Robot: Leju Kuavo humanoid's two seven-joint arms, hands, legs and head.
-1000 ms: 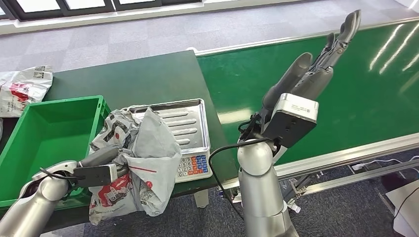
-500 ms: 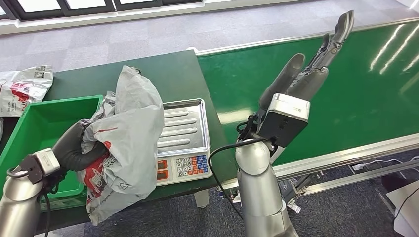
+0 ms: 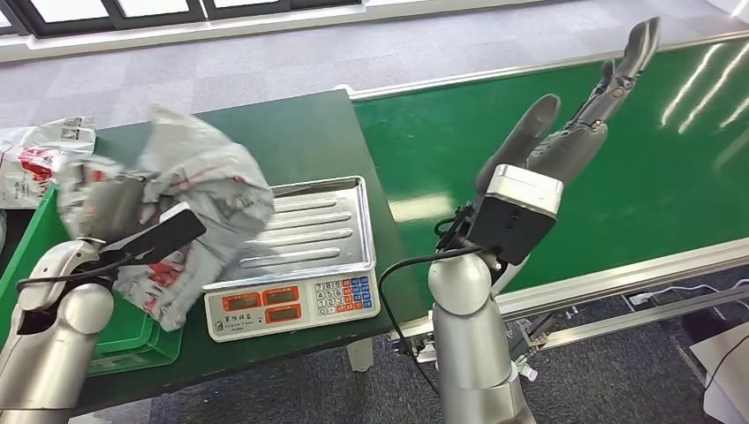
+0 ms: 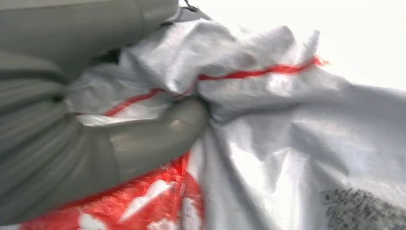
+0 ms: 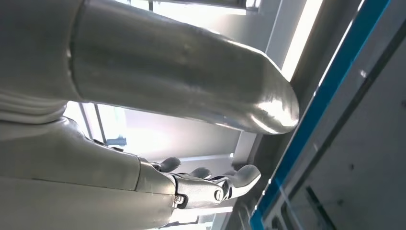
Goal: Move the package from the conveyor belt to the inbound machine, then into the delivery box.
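Observation:
The package (image 3: 199, 190) is a crumpled grey plastic mailer with red print. My left hand (image 3: 110, 212) grips it and holds it in the air over the right rim of the green delivery box (image 3: 53, 230), left of the scale. Up close in the left wrist view, my thumb (image 4: 153, 139) presses into the bag's folds (image 4: 287, 124). The inbound machine is a white scale (image 3: 296, 305) with a bare steel tray (image 3: 322, 230). My right hand (image 3: 574, 132) is raised over the green conveyor belt (image 3: 618, 168), fingers straight and apart, holding nothing; the right wrist view shows its fingers (image 5: 210, 184) spread.
Another printed mailer (image 3: 40, 159) lies at the far left on the dark green table (image 3: 283, 132). The belt's metal frame (image 3: 618, 278) runs along the right front. Grey carpet lies beyond the table.
My left arm has lifted the package up and to the left, from beside the scale's front to above the box rim. The scale tray and display now show. My right hand barely shifted.

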